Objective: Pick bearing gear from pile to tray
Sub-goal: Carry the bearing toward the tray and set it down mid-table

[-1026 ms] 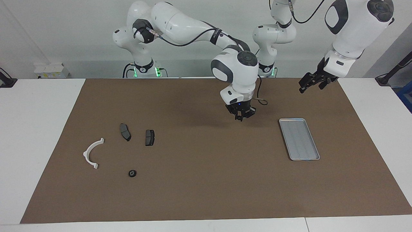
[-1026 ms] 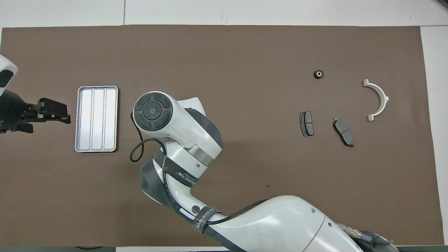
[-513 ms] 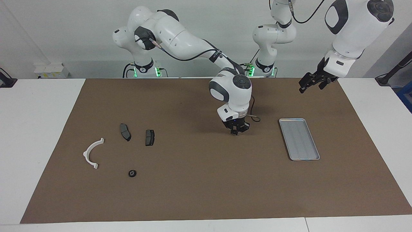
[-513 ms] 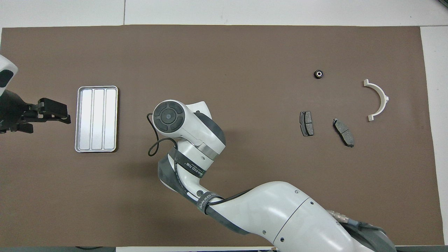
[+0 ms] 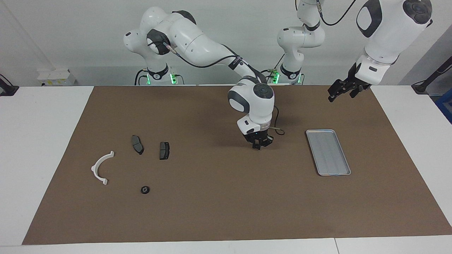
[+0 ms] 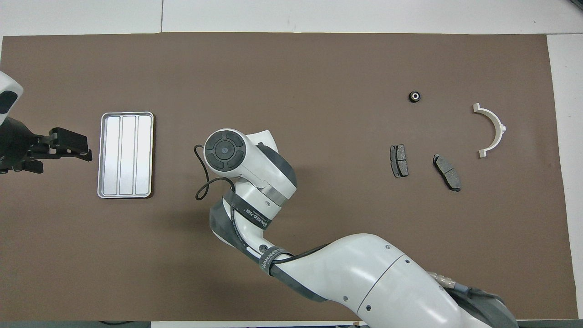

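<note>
I see a matt brown mat (image 5: 212,211) over the table (image 5: 42,141), with a fine, felt-like or paper-like look; the table's bare surface at the ends is smooth white and faintly shiny. The tray (image 5: 328,152) reads as silver-grey metal with a satin finish and a ribbed floor; from overhead (image 6: 125,155) it reflects brightly. The half-ring bracket (image 5: 101,168) looks like smooth white plastic. The two pads (image 5: 137,144) (image 5: 164,150) are dark grey and matt, slightly grainy. The small round piece (image 5: 145,189) is black with a lighter, shiny centre. My arms' shells are glossy white plastic with dark matt joints; the grippers (image 5: 260,144) (image 5: 339,92) are matt black.
</note>
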